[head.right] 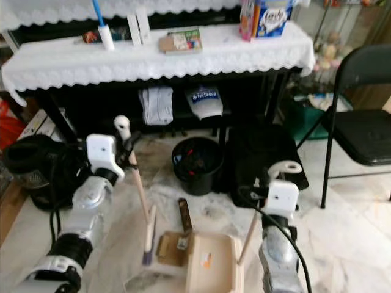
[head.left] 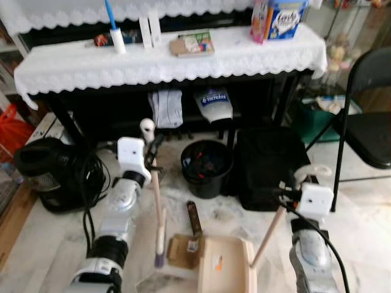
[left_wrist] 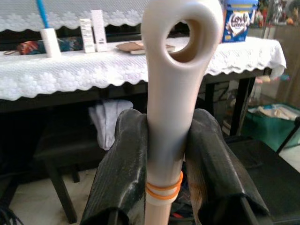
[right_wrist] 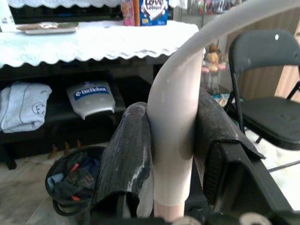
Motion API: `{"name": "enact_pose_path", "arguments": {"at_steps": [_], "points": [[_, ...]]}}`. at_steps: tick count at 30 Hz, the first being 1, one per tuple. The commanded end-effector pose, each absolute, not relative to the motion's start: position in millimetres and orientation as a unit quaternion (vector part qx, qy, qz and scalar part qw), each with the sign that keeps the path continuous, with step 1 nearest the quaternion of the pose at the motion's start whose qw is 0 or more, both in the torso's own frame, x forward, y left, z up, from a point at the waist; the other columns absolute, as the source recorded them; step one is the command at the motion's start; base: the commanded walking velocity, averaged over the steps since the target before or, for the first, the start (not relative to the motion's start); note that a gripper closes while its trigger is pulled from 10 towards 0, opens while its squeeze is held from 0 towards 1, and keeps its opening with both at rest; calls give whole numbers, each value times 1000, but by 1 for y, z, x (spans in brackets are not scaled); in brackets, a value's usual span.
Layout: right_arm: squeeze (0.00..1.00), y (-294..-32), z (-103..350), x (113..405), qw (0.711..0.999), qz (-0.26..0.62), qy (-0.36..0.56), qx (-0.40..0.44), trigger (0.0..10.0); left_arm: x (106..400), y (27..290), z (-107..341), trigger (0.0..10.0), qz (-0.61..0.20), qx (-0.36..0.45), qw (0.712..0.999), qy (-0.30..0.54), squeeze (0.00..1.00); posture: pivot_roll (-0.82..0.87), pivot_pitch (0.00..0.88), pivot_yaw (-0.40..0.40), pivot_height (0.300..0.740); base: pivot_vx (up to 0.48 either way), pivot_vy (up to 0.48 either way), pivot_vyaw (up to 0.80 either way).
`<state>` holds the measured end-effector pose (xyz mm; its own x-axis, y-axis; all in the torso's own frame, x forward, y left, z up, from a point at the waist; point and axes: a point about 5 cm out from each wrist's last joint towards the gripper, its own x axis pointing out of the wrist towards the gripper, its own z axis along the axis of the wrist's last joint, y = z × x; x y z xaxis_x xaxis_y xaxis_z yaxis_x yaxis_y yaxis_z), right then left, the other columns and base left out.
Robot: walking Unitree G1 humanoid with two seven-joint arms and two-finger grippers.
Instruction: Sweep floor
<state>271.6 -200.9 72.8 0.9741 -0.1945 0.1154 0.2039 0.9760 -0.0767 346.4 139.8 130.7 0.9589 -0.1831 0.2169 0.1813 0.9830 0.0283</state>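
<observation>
Broom (head.left: 157, 201) standing upright on the marble floor (head.left: 55, 244) just left of the beige dustpan (head.left: 226, 265), left gripper (left_wrist: 164, 154) clenched on the broom's looped handle top, right gripper (right_wrist: 173, 140) clenched on the dustpan's handle (head.left: 272, 229), black bin (head.left: 206, 166) behind the dustpan, flat cardboard (head.left: 182, 250) touching its left edge.

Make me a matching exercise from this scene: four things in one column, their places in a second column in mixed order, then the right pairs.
Things:
1. broom handle
2. dustpan
3. black bin
4. folding chair

Places:
A. on the floor in front of the table, under its edge
B. clamped in the left gripper
C. at the robot's right, beside the table
D. lying on the floor between the two arms, its handle in the right gripper

Pairs: 1-B, 2-D, 3-A, 4-C
</observation>
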Motion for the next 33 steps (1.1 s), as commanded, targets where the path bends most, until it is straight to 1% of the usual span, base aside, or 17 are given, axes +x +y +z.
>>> {"name": "enact_pose_path", "arguments": {"at_steps": [1,7,12,19,24,32,33], "points": [[0,-200,80,275,991,-98,-72,-50,10000,346,146,133,10000,-85,4,989,-121,0,-118,0,36,740,0,0,0],[0,-208,76,272,990,-110,-59,-64,10000,345,151,127,10000,-72,11,991,-109,0,-114,0,34,740,0,0,0],[0,-221,79,273,987,-125,-61,-81,10000,340,159,119,10000,-57,14,993,-98,0,-114,0,33,740,0,0,0],[0,-221,80,275,988,-119,-63,-82,10000,337,164,114,10000,-45,18,995,-91,0,-112,0,31,740,0,0,0],[0,-214,79,277,989,-100,-62,-90,10000,335,168,110,10000,-35,21,996,-84,0,-110,0,28,740,0,0,0],[0,-213,79,278,989,-89,-59,-101,10000,336,175,110,10000,-16,18,996,-84,0,-112,0,26,740,300,0,0],[0,-212,79,278,989,-87,-59,-101,10000,337,177,110,10000,-12,18,996,-84,0,-112,0,26,740,334,0,688]]}}
